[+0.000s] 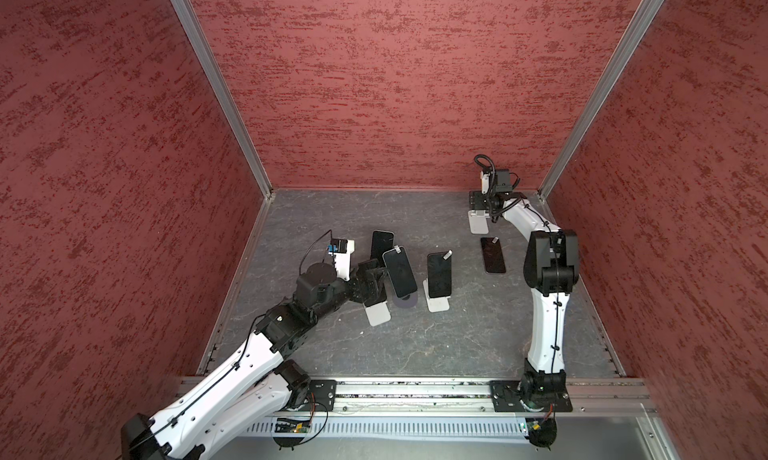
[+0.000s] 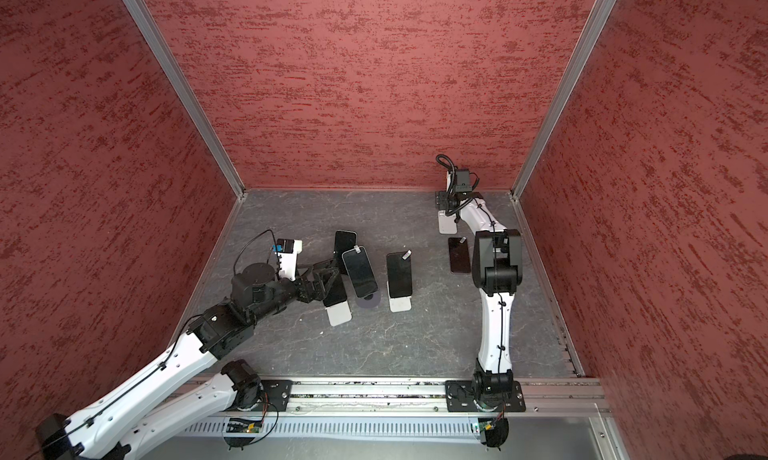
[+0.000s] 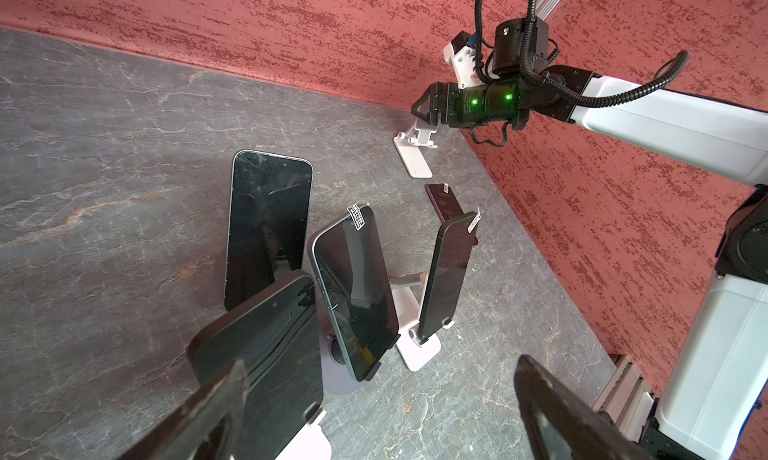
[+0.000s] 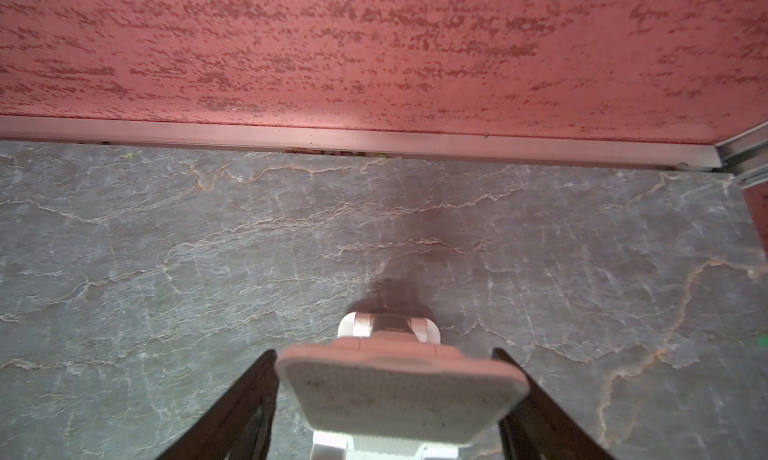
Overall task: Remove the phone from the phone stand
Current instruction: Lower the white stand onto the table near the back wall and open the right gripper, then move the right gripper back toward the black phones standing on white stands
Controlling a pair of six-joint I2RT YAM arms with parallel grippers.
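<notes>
Four dark phones lean on stands left of centre. My left gripper (image 1: 369,283) (image 3: 382,412) is open wide at the nearest phone (image 3: 266,345), which rests on a white stand (image 1: 378,312); one finger (image 3: 216,408) overlaps its screen. Beside it, a phone (image 1: 400,277) sits on a round dark stand (image 1: 405,302), and another phone (image 1: 439,275) on a white stand (image 1: 438,302). At the back right, my right gripper (image 1: 482,202) (image 4: 384,352) straddles the plate of an empty white stand (image 4: 399,395); its fingers lie close against both plate edges, and I cannot make out contact.
One phone lies flat on the grey stone-look floor, just in front of the empty stand (image 1: 478,223). Red walls enclose three sides; the back wall (image 4: 374,62) is close to the right gripper. A metal rail (image 1: 415,391) runs along the front.
</notes>
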